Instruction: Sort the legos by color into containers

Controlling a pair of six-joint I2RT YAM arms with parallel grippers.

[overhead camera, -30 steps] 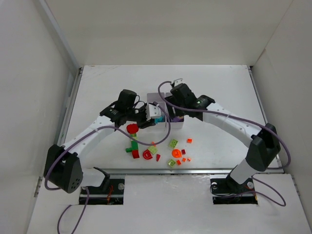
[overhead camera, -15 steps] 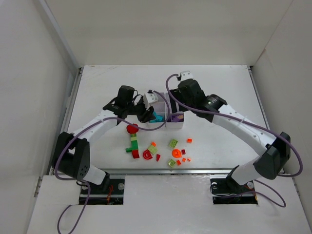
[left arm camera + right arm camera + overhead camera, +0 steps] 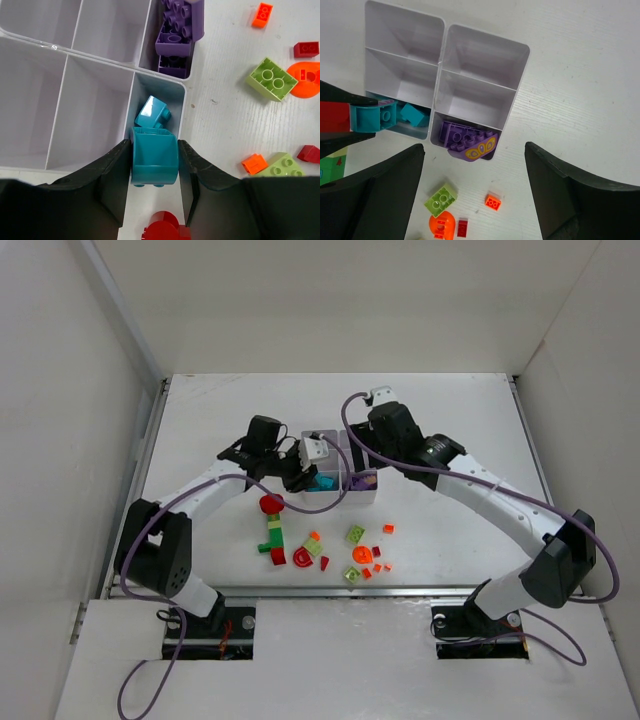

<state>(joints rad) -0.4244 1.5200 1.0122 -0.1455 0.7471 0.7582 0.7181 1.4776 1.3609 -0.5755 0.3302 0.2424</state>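
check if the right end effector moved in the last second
yes: in the top view the right end effector shifted right and back relative to the white organiser

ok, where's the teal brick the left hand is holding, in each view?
Top external: teal brick, centre, left of the purple bricks.
Left wrist: teal brick, bottom centre.
Right wrist: teal brick, left edge, mid-height.
Shared landmark: the purple bricks, top centre in left wrist, lower centre in right wrist.

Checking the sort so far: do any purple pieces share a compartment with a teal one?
No, the purple pieces sit in one compartment, the teal brick in the next.
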